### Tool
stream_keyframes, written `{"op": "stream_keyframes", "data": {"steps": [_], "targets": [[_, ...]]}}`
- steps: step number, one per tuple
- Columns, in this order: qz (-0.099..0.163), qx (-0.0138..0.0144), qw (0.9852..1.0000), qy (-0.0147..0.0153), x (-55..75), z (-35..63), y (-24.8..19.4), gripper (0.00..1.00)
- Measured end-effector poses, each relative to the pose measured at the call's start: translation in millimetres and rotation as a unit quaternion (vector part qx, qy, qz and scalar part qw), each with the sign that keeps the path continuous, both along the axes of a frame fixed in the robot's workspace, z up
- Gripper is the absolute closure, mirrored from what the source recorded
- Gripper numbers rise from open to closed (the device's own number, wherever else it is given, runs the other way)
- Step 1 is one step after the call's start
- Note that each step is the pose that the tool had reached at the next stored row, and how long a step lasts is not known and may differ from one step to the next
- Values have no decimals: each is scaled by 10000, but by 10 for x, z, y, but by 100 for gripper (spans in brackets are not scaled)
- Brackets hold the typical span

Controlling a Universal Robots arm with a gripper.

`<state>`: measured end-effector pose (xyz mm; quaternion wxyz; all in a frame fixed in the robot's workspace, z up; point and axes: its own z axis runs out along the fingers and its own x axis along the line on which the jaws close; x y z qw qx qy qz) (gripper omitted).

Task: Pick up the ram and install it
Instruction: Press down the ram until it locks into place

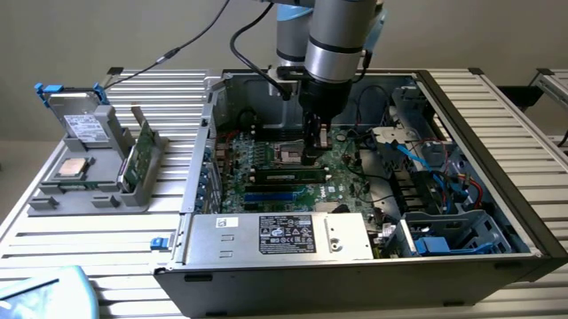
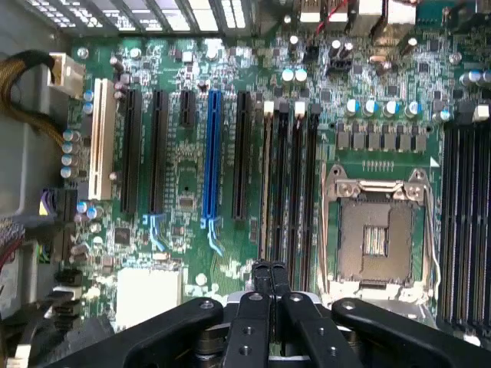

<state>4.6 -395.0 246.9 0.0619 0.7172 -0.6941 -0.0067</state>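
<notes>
Ram: we judge it seated in its motherboard slot, our closed, empty pincer just above it.

You see the case lying open on the table, the motherboard inside it. The ram sits in a slot just below the gripper. A rack stands at the exterior view's left.
</notes>
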Motion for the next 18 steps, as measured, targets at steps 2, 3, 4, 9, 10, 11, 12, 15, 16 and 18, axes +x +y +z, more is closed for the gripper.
{"op": "stream_keyframes", "data": {"steps": [2, 3, 4, 9, 10, 11, 12, 15, 16, 18], "targets": [[0, 0, 10000, 1, 3, -6, -1, 89], [0, 0, 10000, 1, 2, -16, -2, 89], [0, 0, 10000, 1, 1, -31, -4, 89], [0, 0, 10000, 1, -1, -105, -5, 89], [0, 1, 10000, 1, -1, -111, -5, 89], [0, -1, 10000, 1, -1, -113, -5, 89], [0, -1, 10000, 2, -1, -113, -5, 89], [0, 1, 10000, 1, -1, -118, -5, 89], [0, 2, 10000, 1, -1, -125, -4, 89], [0, 0, 10000, 1, -1, -137, -5, 89]]}}
